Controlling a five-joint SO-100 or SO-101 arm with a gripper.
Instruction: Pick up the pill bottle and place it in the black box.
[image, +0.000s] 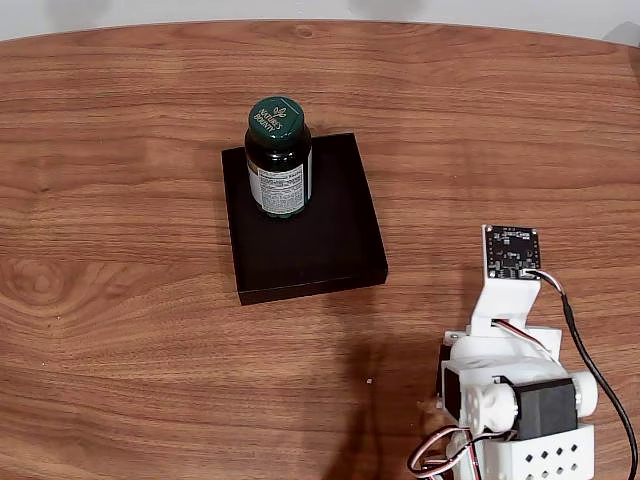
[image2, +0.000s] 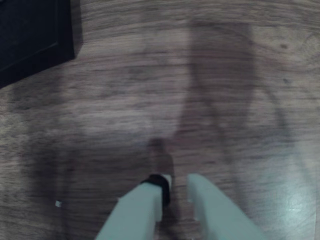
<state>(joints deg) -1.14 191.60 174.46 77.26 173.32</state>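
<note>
One pill bottle (image: 279, 157) upright in black box (image: 303, 219) | gripper (image2: 175, 192) well apart, nearly clenched, grasping nothing

Pill bottle (image: 279, 160): dark green glass, green cap w/ pale lettering, white paper label w/ small dark print. Black box (image: 330, 240): matte black, plain; same black at the wrist view's top-left corner (image2: 30, 35). Table (image: 120, 300): reddish-brown wood grain w/ darker streaks and knots. Arm (image: 515, 390): white plastic, black motors, black circuit board, red/white/black wires. Gripper (image2: 174, 192): pale grey-white fingers, black tip piece.
</note>
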